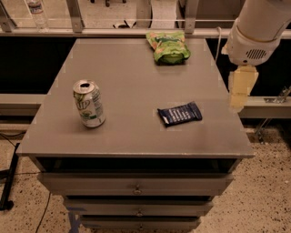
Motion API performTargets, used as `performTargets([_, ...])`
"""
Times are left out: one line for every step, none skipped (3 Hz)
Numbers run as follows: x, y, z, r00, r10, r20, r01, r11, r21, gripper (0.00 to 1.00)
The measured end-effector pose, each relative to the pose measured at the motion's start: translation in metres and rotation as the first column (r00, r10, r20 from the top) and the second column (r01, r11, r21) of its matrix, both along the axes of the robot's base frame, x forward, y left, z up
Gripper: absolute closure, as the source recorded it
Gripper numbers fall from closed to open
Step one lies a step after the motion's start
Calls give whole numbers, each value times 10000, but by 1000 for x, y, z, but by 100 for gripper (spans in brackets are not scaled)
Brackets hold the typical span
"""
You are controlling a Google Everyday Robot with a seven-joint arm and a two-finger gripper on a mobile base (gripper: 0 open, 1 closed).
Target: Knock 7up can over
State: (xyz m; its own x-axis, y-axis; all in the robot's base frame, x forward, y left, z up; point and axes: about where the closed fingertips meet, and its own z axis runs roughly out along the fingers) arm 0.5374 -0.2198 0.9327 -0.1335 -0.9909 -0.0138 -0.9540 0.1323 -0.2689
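Note:
The 7up can (89, 103) stands upright on the left part of the grey table top (132, 77). It has a white-silver body with a green logo, a green base band and an open silver top. My gripper (239, 91) hangs from the white arm at the right edge of the table, far to the right of the can and above the table's level. It holds nothing that I can see.
A dark blue snack bar wrapper (180, 113) lies right of centre on the table. A crinkly green snack bag (168, 46) lies at the far edge. Drawers (136, 184) are below the top. A railing and a water bottle (37, 12) are behind.

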Motion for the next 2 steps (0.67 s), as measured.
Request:
performTargets([0,0,0,10000,0,0,0,10000,0,0])
performTargets([2,6,-1,9999,107,36,-107,9998,174,0])
